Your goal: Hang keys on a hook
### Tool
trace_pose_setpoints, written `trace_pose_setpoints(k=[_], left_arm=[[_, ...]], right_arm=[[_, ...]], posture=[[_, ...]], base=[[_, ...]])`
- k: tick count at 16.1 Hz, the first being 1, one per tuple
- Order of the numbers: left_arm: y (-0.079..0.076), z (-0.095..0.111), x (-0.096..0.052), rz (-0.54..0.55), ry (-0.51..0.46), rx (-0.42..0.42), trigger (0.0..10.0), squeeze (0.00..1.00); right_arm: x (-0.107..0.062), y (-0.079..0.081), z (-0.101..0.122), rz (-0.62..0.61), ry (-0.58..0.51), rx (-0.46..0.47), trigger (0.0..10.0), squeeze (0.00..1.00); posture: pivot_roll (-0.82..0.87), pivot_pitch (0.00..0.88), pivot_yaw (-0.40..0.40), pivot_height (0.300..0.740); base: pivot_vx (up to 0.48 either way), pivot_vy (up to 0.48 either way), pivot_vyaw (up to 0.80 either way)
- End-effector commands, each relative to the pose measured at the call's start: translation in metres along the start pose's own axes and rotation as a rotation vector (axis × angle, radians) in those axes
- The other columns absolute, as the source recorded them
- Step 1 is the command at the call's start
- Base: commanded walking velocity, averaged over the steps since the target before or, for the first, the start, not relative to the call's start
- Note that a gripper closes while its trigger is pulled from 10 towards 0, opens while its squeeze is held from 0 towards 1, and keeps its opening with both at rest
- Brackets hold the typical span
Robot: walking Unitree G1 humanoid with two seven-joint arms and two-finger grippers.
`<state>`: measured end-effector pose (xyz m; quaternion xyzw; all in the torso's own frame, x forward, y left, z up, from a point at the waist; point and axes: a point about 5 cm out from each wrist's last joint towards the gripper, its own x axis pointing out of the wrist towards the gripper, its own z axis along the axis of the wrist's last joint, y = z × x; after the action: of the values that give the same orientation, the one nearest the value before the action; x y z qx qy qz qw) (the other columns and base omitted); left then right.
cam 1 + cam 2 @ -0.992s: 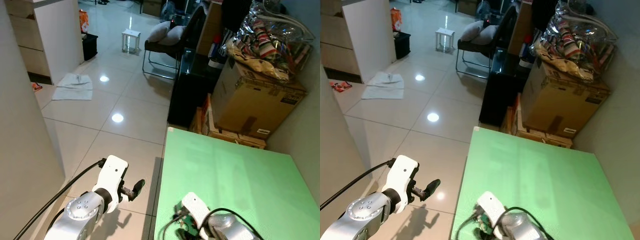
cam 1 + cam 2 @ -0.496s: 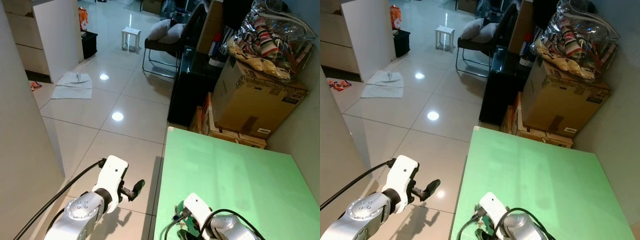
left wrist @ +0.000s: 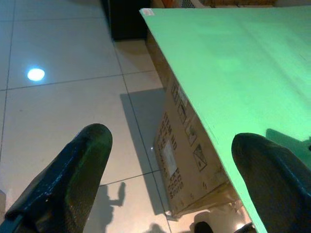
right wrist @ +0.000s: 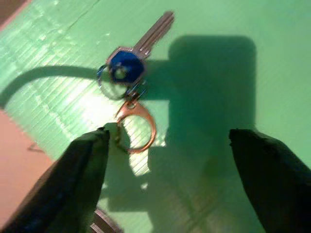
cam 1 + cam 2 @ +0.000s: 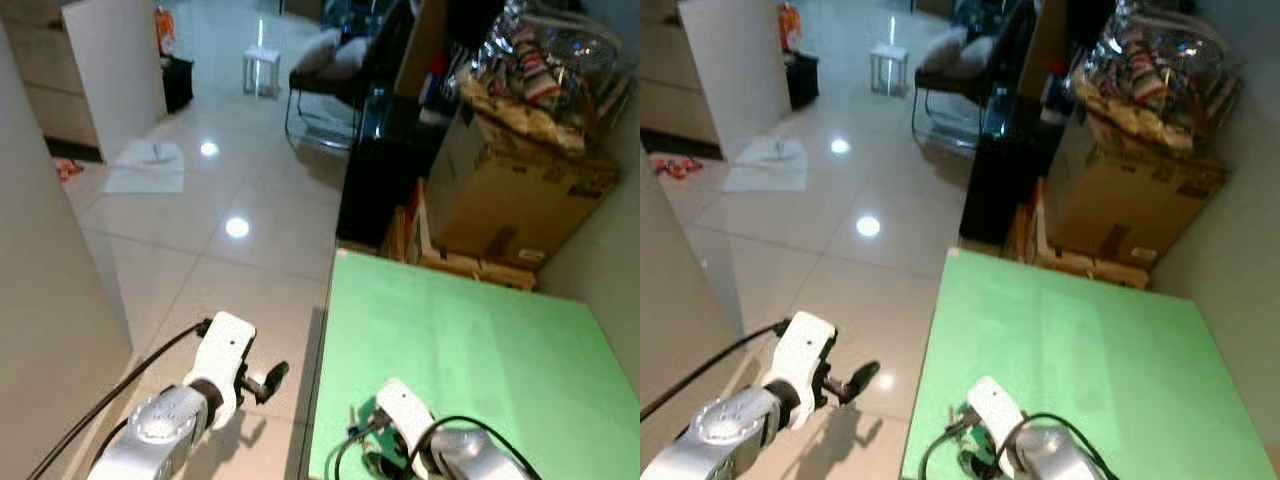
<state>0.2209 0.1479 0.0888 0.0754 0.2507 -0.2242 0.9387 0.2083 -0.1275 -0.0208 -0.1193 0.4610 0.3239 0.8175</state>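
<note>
A silver key with a blue head lies flat on the green table top, joined by a small ring to a copper-coloured clip. My right gripper hovers just over them, open, one finger on each side and the clip close by its left finger. In the eye views my right wrist is over the table's near left corner. My left gripper is open above the tiled floor, beside the table's left edge, holding nothing.
The green top rests on a cardboard box. Behind the table are a large cardboard box piled with wrapped goods and a black cabinet. A chair, white stool and cloth sit on the floor. A wall is close on my left.
The picture has shifted and blurred a little, so the camera has moved. My right wrist has edged slightly further over the table. The left arm holds its pose.
</note>
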Motion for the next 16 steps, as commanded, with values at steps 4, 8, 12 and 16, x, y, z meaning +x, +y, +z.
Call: trace_pose_setpoints(k=[4,8,12,16], left_arm=[[-0.008,-0.003,-0.001,-0.049,0.035,0.037,10.0,0.0],[-0.008,-0.003,-0.001,-0.049,0.032,0.038,10.0,0.0],[-0.008,-0.002,-0.002,-0.05,0.03,0.038,10.0,0.0],[-0.008,-0.003,-0.002,-0.049,0.03,0.038,10.0,0.0]], right_arm=[[-0.008,0.008,-0.002,0.052,0.002,0.022,0.0,0.0],[-0.007,0.007,-0.002,0.042,0.009,0.012,0.0,0.0],[0.004,-0.002,-0.011,0.005,0.055,0.011,0.0,0.0],[0.01,-0.001,-0.019,0.007,0.071,0.012,0.0,0.0]], posture=[[0.04,0.047,-0.152,0.74],[0.04,0.048,-0.147,0.74],[0.05,0.053,-0.147,0.74],[0.05,0.055,-0.143,0.74]], base=[[0.0,0.0,0.0],[0.0,0.0,0.0],[0.0,0.0,0.0],[0.0,0.0,0.0]])
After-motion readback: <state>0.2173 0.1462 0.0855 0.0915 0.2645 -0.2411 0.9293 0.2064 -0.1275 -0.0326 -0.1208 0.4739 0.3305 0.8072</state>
